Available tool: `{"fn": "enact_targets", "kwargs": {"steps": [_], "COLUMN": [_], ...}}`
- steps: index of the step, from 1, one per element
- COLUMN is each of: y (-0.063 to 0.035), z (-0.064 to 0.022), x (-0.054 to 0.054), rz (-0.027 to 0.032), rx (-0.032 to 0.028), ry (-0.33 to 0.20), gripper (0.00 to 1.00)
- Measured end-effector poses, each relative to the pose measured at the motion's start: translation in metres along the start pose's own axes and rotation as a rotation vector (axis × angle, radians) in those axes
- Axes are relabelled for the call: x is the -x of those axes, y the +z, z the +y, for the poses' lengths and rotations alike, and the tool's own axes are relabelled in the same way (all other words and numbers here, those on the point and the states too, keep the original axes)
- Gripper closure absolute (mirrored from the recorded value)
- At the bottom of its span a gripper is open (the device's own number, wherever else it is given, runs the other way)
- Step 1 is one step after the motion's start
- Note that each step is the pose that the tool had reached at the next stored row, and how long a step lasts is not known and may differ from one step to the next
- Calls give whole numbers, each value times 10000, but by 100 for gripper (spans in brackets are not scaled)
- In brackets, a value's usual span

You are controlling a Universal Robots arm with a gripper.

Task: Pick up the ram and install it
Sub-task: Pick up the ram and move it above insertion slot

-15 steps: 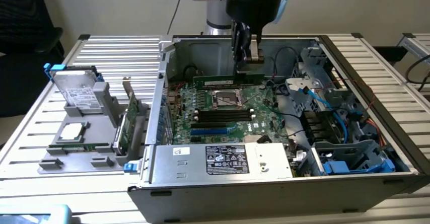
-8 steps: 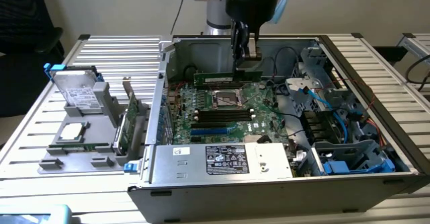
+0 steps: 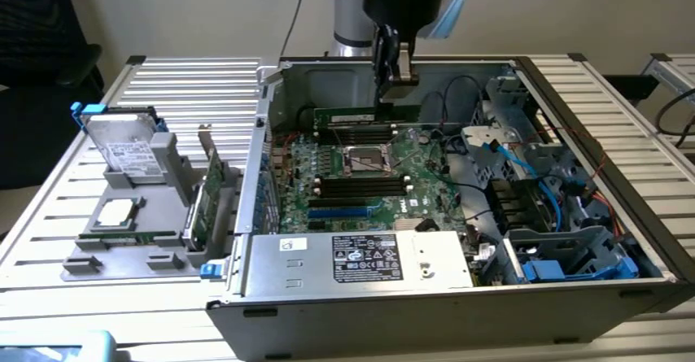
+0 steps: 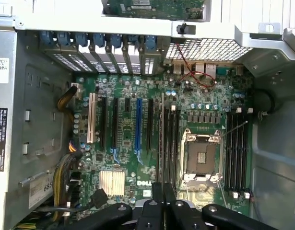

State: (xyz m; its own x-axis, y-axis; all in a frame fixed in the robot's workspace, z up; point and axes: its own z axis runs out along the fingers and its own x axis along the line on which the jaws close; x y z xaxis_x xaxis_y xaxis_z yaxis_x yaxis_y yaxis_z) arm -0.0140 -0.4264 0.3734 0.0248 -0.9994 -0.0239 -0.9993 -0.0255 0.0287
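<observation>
A slatted metal counter (image 3: 174, 85) carries an open computer case (image 3: 434, 313). In the exterior view, the fingers (image 3: 402, 69) are clamped on the ram (image 3: 364, 118), which hangs level over the far part of the motherboard (image 3: 359, 187). In the wrist view, the closed fingers (image 4: 158, 206) hold the ram (image 4: 161, 139) edge-on, beside the processor socket (image 4: 201, 155).

The ram (image 3: 364, 118) is a long, narrow green stick with a pale label. It stands level on its long edge, held at its top edge by the gripper (image 3: 389, 95). It is inside the case, lined up along the black slots (image 4: 172, 143) beside the socket (image 4: 201, 158).
</observation>
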Motion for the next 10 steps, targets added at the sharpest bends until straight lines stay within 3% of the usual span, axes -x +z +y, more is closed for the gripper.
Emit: {"fn": "enact_targets", "kwargs": {"steps": [10], "y": [32], "z": [-25], "x": [137], "rz": [-15], "rx": [0], "ry": [37], "gripper": [87]}}
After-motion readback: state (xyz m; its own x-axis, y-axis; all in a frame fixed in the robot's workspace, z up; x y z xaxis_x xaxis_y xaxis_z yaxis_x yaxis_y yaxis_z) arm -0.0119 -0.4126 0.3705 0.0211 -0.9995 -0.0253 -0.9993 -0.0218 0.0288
